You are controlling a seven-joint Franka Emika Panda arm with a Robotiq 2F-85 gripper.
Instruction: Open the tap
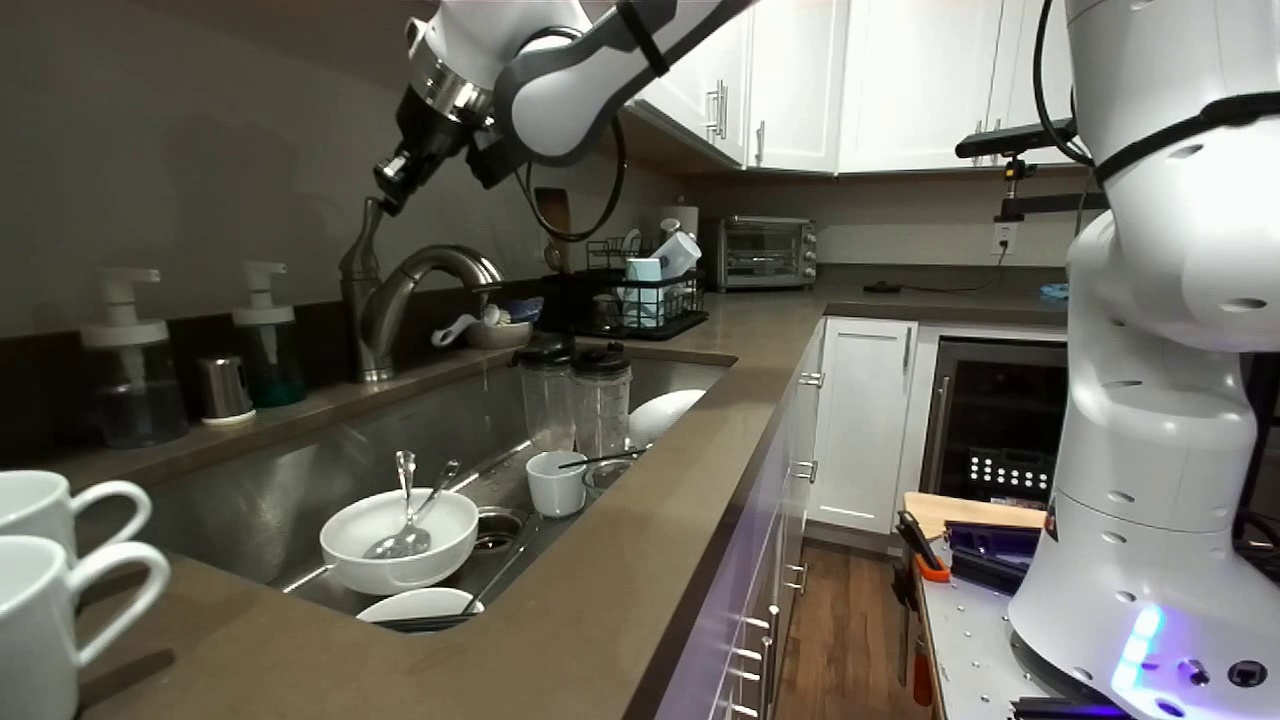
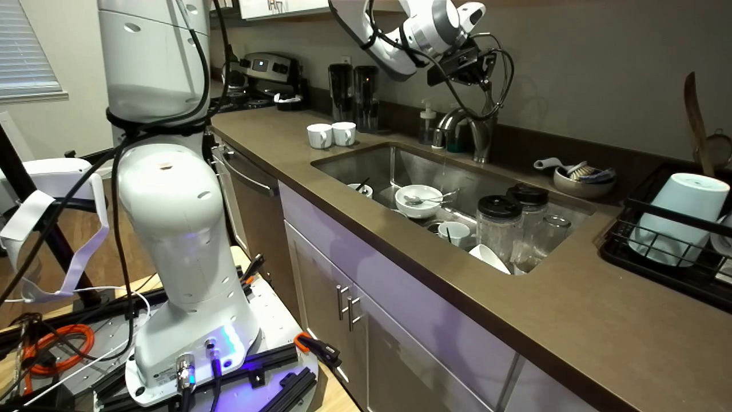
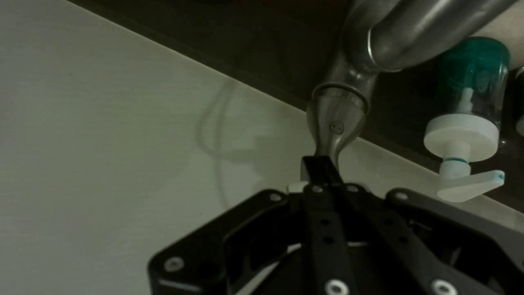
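The tap (image 1: 385, 310) is brushed steel with an arched spout and an upright lever handle (image 1: 362, 245). It also shows in an exterior view (image 2: 482, 137) behind the sink. A faint thin streak hangs below the spout there, perhaps water. My gripper (image 1: 388, 192) is at the top end of the handle, touching it or very close. In the wrist view the gripper (image 3: 322, 168) has its two fingertips together with no gap. They cover the upper end of the tap's handle (image 3: 337, 119), which passes behind them rather than between them.
The sink (image 1: 300, 480) holds a white bowl (image 1: 400, 540), cups and clear blender jars (image 1: 600, 405). Pump bottles (image 1: 265, 340) stand beside the tap. The wall (image 3: 123, 164) is close to the gripper. White mugs (image 2: 320, 136) and a dish rack (image 1: 660, 305) stand on the counter.
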